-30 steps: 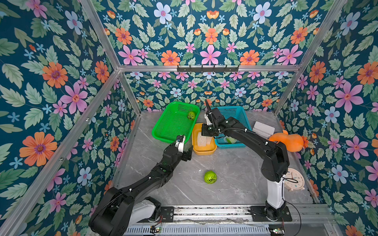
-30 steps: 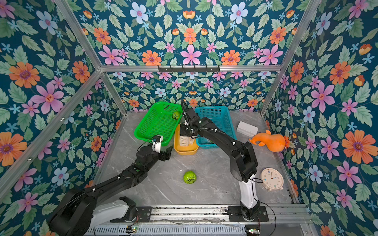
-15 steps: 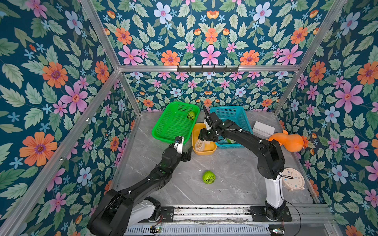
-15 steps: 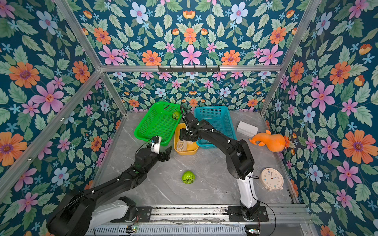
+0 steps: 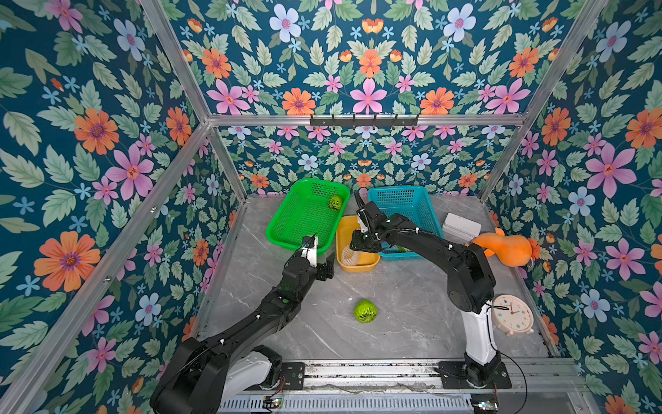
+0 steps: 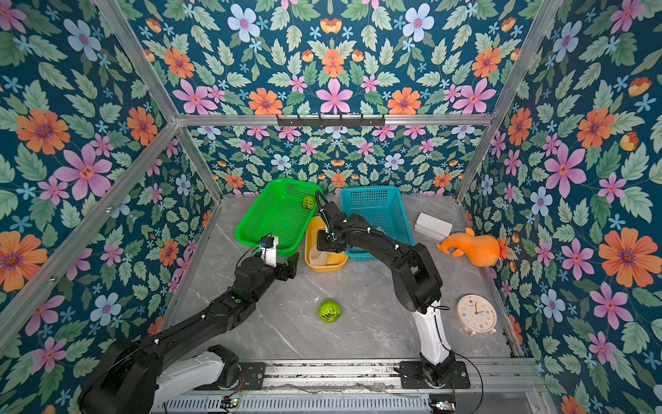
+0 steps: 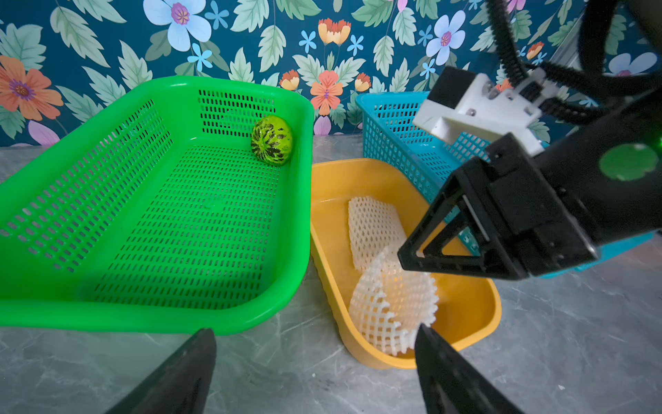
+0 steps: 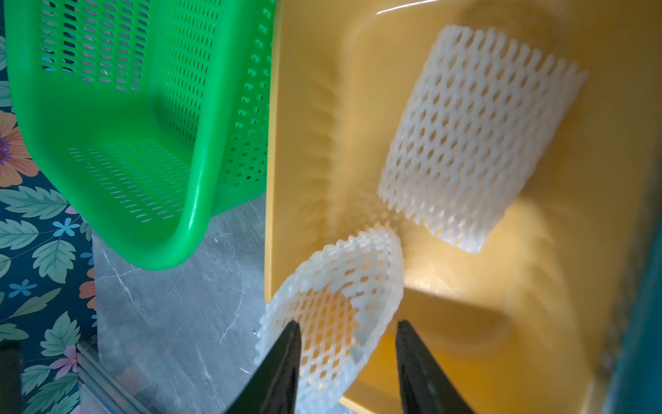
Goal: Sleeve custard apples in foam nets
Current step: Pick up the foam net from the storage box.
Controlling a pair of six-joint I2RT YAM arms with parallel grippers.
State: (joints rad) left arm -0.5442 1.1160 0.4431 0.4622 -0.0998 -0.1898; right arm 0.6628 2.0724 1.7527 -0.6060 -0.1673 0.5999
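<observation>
We see a grey marble-patterned tabletop (image 5: 394,286) walled in floral paper, with two black robot arms reaching toward three plastic containers at the back. A shallow yellow plastic tub (image 5: 365,264) sits between a perforated green plastic basket (image 5: 297,222) and a perforated blue plastic basket (image 5: 404,208).

Two white foam mesh tubes with diamond holes are in the tub. The lying foam net (image 8: 476,132) rests flat on the tub's floor. The standing foam net (image 8: 333,297) is propped open-mouthed at the tub's near end.

The right gripper (image 8: 345,326) hangs over the standing foam net with its jaws parted. One finger is over the net's mouth and the other is outside its wall, not visibly pinching it. The left gripper (image 7: 315,331) hovers just in front of the green basket and the tub, jaws spread wide.

One small, round, yellow-green, dark-scaled custard apple (image 5: 365,311) lies on the open tabletop, well apart from both grippers. A second custard apple (image 7: 271,140) rests in the green basket's far corner.
</observation>
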